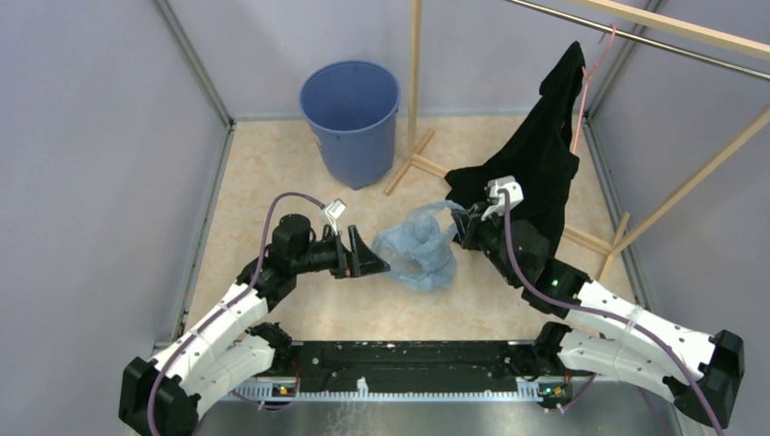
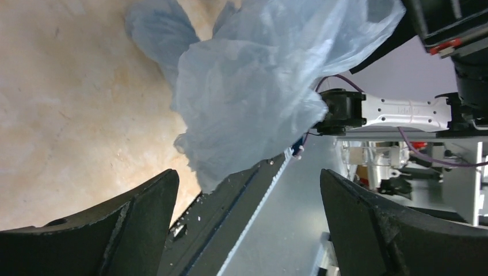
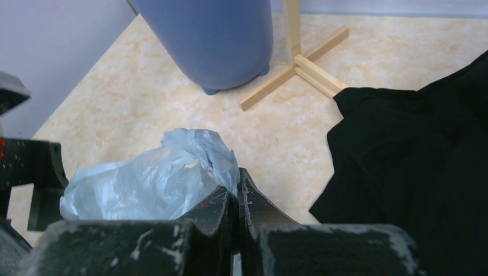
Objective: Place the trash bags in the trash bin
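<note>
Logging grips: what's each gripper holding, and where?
The right gripper pinches the bag at a bunched edge; the left gripper is open, holding nothing.

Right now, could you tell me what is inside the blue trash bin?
Only bare blue inner wall shows inside the trash bin; its near rim hides the lower near side. The trash bag is outside it, pinched in the right gripper.

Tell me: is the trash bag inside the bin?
Outside: the trash bag is pinched in the right gripper, apart from the trash bin.
</note>
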Controlling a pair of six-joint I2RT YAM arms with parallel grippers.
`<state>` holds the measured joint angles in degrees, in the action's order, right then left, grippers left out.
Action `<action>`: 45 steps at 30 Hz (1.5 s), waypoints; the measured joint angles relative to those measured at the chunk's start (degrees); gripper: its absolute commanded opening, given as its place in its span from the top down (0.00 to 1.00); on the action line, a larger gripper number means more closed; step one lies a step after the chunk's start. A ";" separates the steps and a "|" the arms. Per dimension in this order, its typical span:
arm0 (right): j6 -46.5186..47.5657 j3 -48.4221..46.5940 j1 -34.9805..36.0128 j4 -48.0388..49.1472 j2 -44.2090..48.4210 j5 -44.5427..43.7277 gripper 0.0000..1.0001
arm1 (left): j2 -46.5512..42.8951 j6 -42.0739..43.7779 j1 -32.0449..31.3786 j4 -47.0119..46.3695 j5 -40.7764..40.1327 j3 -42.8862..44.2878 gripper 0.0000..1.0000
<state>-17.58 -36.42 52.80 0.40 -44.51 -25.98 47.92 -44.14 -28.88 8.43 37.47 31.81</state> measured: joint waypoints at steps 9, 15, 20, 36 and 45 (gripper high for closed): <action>2.12 -7.26 0.00 2.91 -6.25 -3.91 1.00 | -0.07 -9.09 -0.33 -6.51 1.99 -5.38 0.02; 3.10 -10.16 0.00 5.35 -6.80 -4.20 1.00 | 3.43 -11.45 -0.74 -12.24 2.40 -5.49 0.07; 2.51 -11.58 0.00 5.86 -6.67 -3.72 1.00 | 11.45 -11.28 -1.01 -16.90 2.86 -3.91 0.11; -9.35 -6.21 0.00 4.31 -3.26 4.07 1.00 | 37.81 4.44 2.69 -12.31 -6.45 19.02 0.20; -17.77 -3.93 0.00 5.09 -10.56 -3.76 1.00 | 30.12 9.49 3.87 -4.98 -8.57 12.44 0.02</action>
<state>-35.35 -40.36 52.80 5.50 -55.07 -29.74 78.04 -34.65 -25.02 3.44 28.91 44.25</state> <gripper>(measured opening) 0.004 0.975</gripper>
